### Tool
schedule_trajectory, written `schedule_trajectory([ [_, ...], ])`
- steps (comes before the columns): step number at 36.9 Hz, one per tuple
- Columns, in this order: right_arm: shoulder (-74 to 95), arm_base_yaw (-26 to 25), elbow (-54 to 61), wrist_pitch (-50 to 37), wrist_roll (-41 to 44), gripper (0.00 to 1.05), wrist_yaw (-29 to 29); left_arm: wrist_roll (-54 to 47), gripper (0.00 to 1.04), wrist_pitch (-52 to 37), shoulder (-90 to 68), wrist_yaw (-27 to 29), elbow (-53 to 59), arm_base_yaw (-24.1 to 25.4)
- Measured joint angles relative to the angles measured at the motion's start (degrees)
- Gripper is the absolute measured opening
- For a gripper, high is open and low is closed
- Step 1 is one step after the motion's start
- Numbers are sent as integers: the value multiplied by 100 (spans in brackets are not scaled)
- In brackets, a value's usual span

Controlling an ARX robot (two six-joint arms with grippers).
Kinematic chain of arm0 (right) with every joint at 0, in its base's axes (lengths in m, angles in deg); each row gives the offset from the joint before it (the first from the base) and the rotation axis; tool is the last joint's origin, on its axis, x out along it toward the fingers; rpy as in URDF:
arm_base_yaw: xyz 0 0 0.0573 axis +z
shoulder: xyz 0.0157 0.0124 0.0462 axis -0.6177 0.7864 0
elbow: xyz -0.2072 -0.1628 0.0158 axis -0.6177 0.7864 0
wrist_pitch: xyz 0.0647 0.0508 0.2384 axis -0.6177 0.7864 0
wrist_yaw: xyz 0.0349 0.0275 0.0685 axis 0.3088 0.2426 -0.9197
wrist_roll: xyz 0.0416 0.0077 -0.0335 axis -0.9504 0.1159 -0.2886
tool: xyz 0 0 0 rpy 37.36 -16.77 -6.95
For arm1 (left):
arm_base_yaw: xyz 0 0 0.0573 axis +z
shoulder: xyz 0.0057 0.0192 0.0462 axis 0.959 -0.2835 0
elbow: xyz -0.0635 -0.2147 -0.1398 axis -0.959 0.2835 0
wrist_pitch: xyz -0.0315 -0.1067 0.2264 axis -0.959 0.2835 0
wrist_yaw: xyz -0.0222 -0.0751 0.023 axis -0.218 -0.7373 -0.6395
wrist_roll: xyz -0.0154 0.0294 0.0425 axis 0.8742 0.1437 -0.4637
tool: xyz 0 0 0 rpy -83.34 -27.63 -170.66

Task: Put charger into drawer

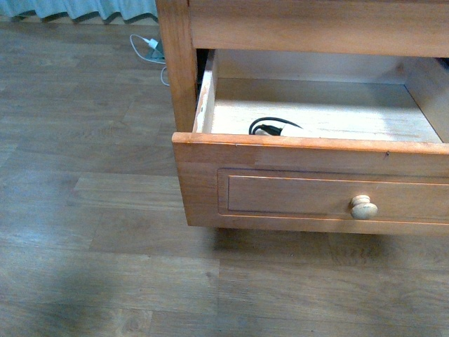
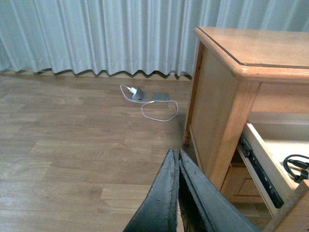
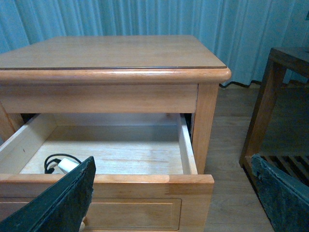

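Charger [image 1: 270, 128] lies inside the open drawer [image 1: 302, 165], close behind the front panel and left of the knob [image 1: 363, 207]. Its black cable is curled and partly hidden by the panel edge. Left gripper [image 2: 175, 153] has its fingers pressed together and holds nothing. It hangs over the floor beside the table [image 2: 251, 48], well apart from the charger. Right gripper [image 3: 172, 162] is spread wide and empty, facing the drawer front, with its fingers only partly in frame.

We see the drawer [image 1: 309, 158] in orange-brown wood, pale and grainy inside, its knob [image 1: 363, 207] cream; the charger [image 1: 270, 128] shows black cable. The plank floor [image 1: 84, 232] is grey-brown; at eleven o'clock, a white cable [image 1: 146, 48] and a pleated blue-grey curtain [image 1: 84, 7].
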Motion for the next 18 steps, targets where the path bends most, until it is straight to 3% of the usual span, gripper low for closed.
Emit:
schedule_trajectory([
  [18, 0, 0, 0, 0, 0, 96, 0, 0, 4, 1003, 1012, 0, 0, 0],
])
